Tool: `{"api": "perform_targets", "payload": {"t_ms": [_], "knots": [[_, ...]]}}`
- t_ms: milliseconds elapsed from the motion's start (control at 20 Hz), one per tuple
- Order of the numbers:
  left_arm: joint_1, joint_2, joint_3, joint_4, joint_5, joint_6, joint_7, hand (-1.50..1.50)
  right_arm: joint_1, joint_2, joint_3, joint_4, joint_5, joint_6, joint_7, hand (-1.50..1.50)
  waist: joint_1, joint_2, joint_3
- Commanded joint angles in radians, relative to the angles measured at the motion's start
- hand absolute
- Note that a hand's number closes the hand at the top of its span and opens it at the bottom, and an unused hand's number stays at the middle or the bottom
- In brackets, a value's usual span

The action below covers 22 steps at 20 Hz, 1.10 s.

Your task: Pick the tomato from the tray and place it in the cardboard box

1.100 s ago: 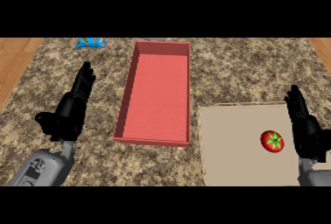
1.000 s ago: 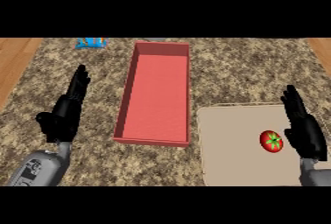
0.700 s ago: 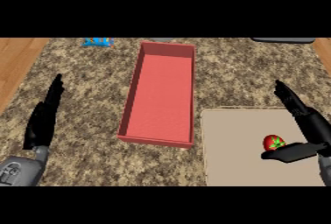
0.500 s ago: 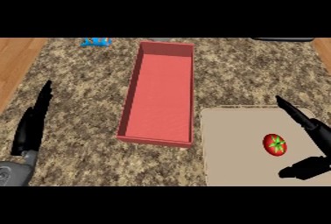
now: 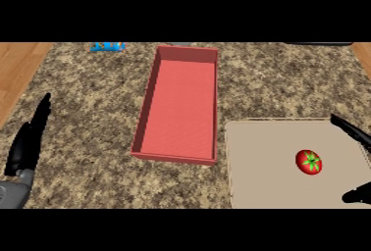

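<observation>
A red tomato [image 5: 309, 162] with a green stalk lies on the beige tray [image 5: 268, 171] at the lower right. The long red box [image 5: 179, 110] stands open and empty in the middle of the counter, just left of the tray. My right hand [image 5: 353, 132] shows at the right edge, open, fingers stretched above the tomato and the thumb [image 5: 357, 194] below it, not touching it. At the left edge my left hand [image 5: 27, 138] rests open with fingers pointing up.
A small blue object [image 5: 108, 46] lies at the far edge of the speckled counter [image 5: 87, 98]. Wooden floor [image 5: 18, 63] shows at the far left. A dark thing [image 5: 319, 43] sits at the top right edge.
The view has shifted and my right hand moved to the right edge, its thumb spreading below the tomato. My left hand slid down and left. The tomato has stayed on the tray.
</observation>
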Motion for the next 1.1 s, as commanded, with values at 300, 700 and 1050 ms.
{"api": "perform_targets", "payload": {"t_ms": [300, 700, 1050], "knots": [[0.025, -0.007, -0.001, 0.017, -0.026, -0.016, -0.026, 0.00, -0.214, -0.163, 0.169, 0.118, 0.352, -0.028, -0.136, -1.50, 0.002, -0.005, -0.005], [0.002, 0.019, 0.059, 0.017, -0.013, -0.063, 0.000, 0.00, -0.365, -0.056, 0.327, 0.208, 0.588, -0.038, -0.016, -1.50, -0.014, -0.010, -0.006], [0.067, -0.010, 0.093, -0.039, -0.066, -0.053, 0.005, 0.00, -0.413, 0.013, 0.312, 0.282, 0.701, -0.045, -0.001, -1.50, -0.026, -0.013, -0.006]]}}
